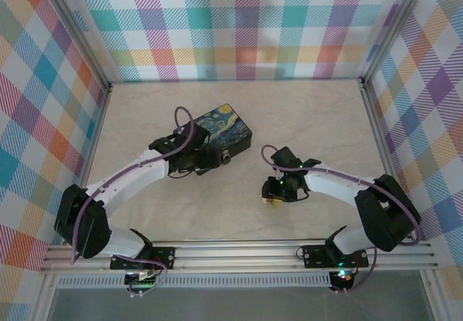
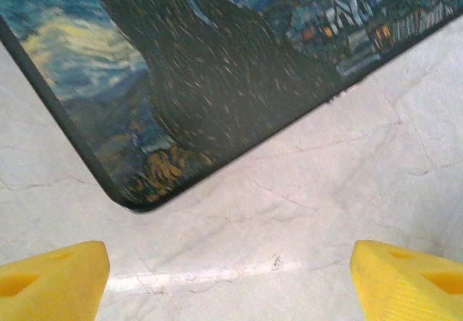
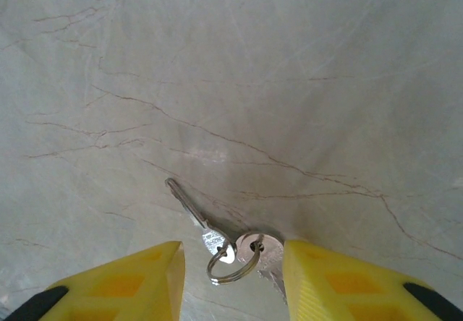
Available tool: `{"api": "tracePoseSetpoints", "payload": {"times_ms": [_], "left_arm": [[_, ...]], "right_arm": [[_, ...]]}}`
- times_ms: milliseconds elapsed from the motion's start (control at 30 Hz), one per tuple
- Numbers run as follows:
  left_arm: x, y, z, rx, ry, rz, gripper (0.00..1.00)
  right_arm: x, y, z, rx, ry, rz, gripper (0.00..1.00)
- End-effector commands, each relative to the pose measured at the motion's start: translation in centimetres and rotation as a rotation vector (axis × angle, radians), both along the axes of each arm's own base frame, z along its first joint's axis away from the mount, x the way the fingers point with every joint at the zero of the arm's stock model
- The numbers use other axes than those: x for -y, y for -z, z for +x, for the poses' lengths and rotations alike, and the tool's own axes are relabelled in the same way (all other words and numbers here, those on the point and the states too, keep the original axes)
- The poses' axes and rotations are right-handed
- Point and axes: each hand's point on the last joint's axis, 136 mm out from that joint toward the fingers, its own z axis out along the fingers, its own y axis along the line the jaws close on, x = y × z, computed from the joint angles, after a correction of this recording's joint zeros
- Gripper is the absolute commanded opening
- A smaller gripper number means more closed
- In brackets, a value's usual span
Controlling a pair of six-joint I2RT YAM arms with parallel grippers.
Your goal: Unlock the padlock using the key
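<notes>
Key lies on the surface, my right pincer spread astride its head. My left pincer gapes beside the box.

— Where's room?
— Bare table right of the box and between the arms.
— What blocks?
— The box, just ahead of the left gripper; the key, flat between the right gripper fingers; walls on three sides.
</notes>
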Motion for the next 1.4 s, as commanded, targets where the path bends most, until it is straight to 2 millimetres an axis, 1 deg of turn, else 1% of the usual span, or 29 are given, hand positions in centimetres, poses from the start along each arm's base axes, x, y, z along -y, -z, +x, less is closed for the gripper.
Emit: {"api": "tracePoseSetpoints", "payload": {"times_ms": [0,133,433,533,600,667,767,833,900,1000,1133,1267,1367], "left_arm": [[-0.3,0.3,-0.9,-0.009,-0.024,0.021,0.87],[-0.1,0.8,-1.1,-0.019,-0.02,0.022,0.86],[0.0,1.1,-1.1,-0.021,-0.02,0.025,0.87],[0.0,1.3,-1.0,-0.02,-0.024,0.027,0.87],[-0.1,1.4,-0.9,-0.02,-0.028,0.033,0.87],[-0.1,1.4,-0.8,-0.018,-0.03,0.033,0.87],[0.1,1.4,-0.7,-0.02,-0.027,0.032,0.87],[0.4,1.6,-0.7,-0.028,-0.018,0.023,0.87],[1.1,1.9,-0.9,-0.046,-0.004,-0.005,0.87],[3.2,2.2,-1.3,-0.091,0.014,-0.116,0.87],[5.7,2.4,-1.6,-0.133,0.003,-0.252,0.84],[6.9,2.5,-1.8,-0.145,0.008,-0.275,0.82],[7.6,2.8,-2.0,-0.16,0.001,-0.297,0.8]], "right_arm": [[-0.2,-0.2,-0.1,0.008,-0.055,-0.056,0.41],[-0.7,0.1,-0.1,0.012,-0.082,-0.082,0.42],[0.0,1.4,-0.6,-0.006,-0.11,-0.206,0.39],[0.1,2.1,-0.9,-0.017,-0.116,-0.234,0.34],[0.3,2.6,-1.1,-0.026,-0.113,-0.249,0.26],[0.4,3.0,-1.2,-0.028,-0.103,-0.25,0.24],[0.6,3.2,-1.2,-0.017,-0.088,-0.243,0.21],[0.6,3.1,-1.1,-0.005,-0.085,-0.236,0.15],[0.6,3.0,-1.0,0.008,-0.08,-0.231,0.09],[-0.2,2.3,-0.6,0.035,-0.079,-0.178,0.01],[-1.5,1.2,0.0,0.053,-0.074,-0.089,0.0],[-2.2,0.7,0.4,0.054,-0.048,-0.028,0.0],[-2.7,-0.3,0.8,0.061,-0.021,0.041,0.0]]}}
